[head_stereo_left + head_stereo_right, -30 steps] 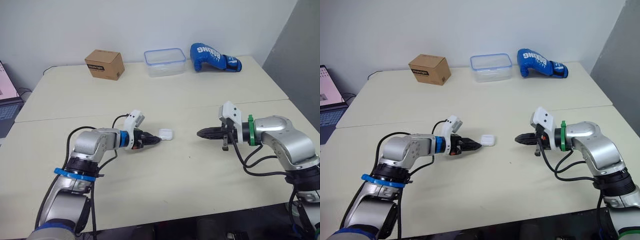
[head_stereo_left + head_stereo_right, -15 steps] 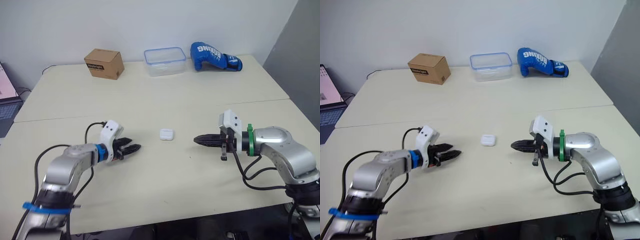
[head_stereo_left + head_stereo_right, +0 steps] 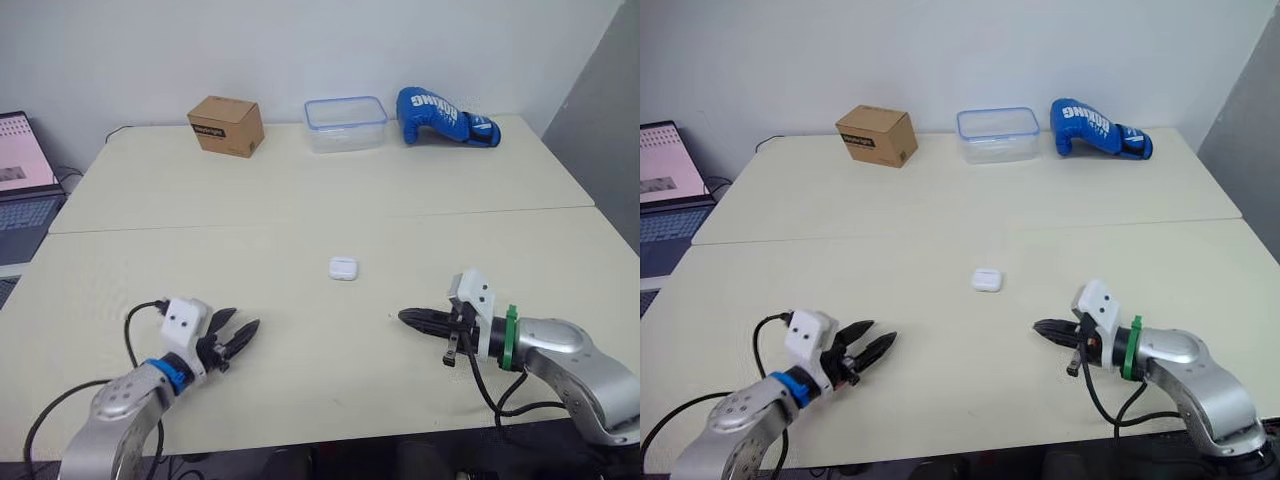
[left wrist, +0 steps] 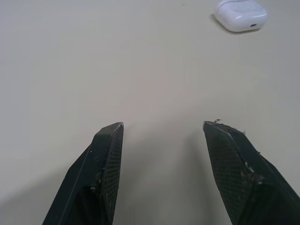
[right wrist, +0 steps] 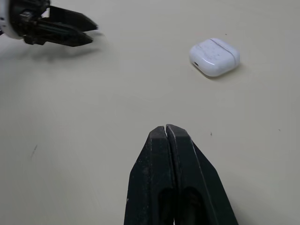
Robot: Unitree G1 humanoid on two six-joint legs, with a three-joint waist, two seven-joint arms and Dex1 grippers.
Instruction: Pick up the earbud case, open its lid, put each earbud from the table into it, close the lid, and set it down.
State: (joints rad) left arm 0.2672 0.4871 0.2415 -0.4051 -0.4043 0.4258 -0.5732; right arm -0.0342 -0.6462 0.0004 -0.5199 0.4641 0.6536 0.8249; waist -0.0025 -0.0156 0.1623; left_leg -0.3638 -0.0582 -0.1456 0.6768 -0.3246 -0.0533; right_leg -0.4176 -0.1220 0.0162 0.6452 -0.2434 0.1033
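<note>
Earbud case (image 3: 343, 268) lay closed on table (image 3: 300, 190), apart from grippers | left gripper (image 3: 243, 320) spread wide, empty | right gripper (image 3: 403, 317) pinched together, holding nothing

You are seeing the laptop (image 3: 22, 185) being cropped at the picture's edge beside the worktop (image 3: 300, 200), the left end effector (image 5: 93, 34) running off the right wrist view, and the cardboard box (image 3: 226, 126) carrying a label too small to read.
</note>
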